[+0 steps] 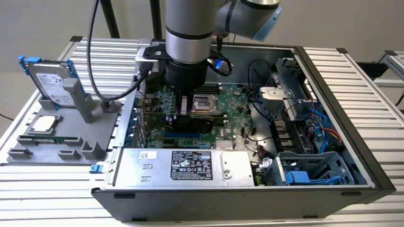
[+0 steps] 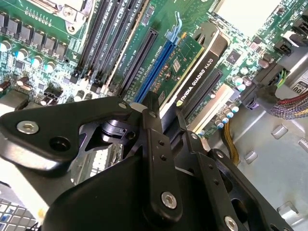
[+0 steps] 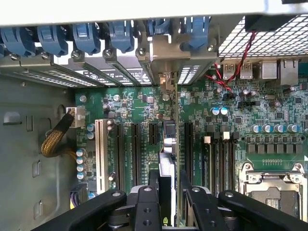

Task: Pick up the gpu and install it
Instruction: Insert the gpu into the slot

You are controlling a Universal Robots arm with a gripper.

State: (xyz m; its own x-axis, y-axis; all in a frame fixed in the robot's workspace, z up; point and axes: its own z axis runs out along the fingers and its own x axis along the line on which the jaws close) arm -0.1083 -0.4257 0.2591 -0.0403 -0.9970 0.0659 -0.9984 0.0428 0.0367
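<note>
Currently the black end effector (image 2: 161, 130) grips the thin green gpu card (image 2: 192, 72) edge-on above the motherboard's long black expansion slots (image 3: 136, 154); pickup done, seating unconfirmed.

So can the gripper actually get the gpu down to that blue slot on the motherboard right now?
Probably yes. The gripper holds the gpu on edge right over the blue slot, and in the first wrist view the slots beside the card look bare, its bracket lined up at the rear openings.
</note>
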